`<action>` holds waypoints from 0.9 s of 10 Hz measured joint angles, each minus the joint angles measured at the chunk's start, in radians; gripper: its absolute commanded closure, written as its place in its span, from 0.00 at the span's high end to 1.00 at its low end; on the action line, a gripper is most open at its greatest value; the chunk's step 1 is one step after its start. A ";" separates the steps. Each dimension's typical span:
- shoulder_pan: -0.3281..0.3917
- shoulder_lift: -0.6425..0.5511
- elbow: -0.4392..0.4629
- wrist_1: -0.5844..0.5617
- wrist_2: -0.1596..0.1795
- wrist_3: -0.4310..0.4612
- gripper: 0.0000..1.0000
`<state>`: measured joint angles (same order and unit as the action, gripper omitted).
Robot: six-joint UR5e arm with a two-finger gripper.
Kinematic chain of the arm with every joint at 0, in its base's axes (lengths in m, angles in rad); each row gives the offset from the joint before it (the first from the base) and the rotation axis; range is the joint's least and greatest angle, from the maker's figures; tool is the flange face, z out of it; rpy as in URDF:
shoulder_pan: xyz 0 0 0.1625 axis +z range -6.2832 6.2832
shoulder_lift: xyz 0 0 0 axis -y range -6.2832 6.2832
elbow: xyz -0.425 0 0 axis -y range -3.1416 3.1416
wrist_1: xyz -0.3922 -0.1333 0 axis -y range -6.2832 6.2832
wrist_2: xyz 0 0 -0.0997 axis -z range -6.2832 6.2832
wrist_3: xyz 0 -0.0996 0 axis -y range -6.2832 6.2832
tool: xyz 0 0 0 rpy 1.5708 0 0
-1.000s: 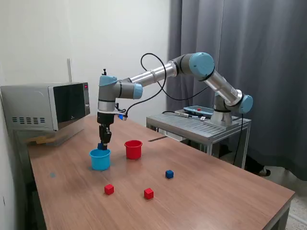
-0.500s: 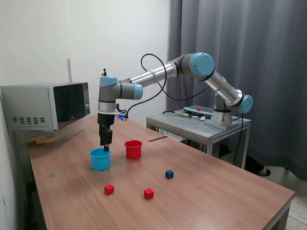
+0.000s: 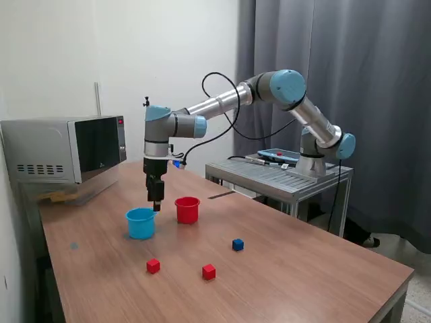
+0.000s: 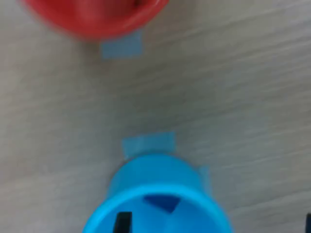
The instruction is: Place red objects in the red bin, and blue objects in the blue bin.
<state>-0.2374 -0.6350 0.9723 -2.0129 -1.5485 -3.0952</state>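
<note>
In the exterior view my gripper point(image 3: 156, 202) hangs above the table between the light blue bin point(image 3: 141, 223) and the red bin point(image 3: 187, 209). It is open and holds nothing. The wrist view shows a dark blue cube point(image 4: 163, 201) lying inside the blue bin point(image 4: 155, 179), with one dark finger point(image 4: 124, 223) over the rim and the other at the picture's edge. The red bin point(image 4: 95, 17) is blurred. Another blue cube point(image 3: 238, 244) and two red cubes point(image 3: 153, 266) point(image 3: 209, 271) lie on the wooden table point(image 3: 303, 276) nearer the front.
A microwave point(image 3: 64, 149) stands at the back on the exterior view's left. A metal cart point(image 3: 279, 175) bearing the arm's base is behind the table on the right. Blue tape patches point(image 4: 148, 144) point(image 4: 122, 46) mark the tabletop by each bin.
The gripper let go of a blue cube over the blue bin, and the cube now lies inside. The gripper then moved toward the exterior view's right, nearer the red bin.
</note>
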 measured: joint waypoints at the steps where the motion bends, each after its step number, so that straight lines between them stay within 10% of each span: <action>1: 0.019 -0.044 0.055 -0.002 -0.008 0.055 1.00; 5: 0.196 -0.156 0.219 -0.002 -0.123 0.247 1.00; 9: 0.307 -0.176 0.372 -0.016 -0.083 0.275 1.00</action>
<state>0.0698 -0.8107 1.3443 -2.0291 -1.6310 -2.8206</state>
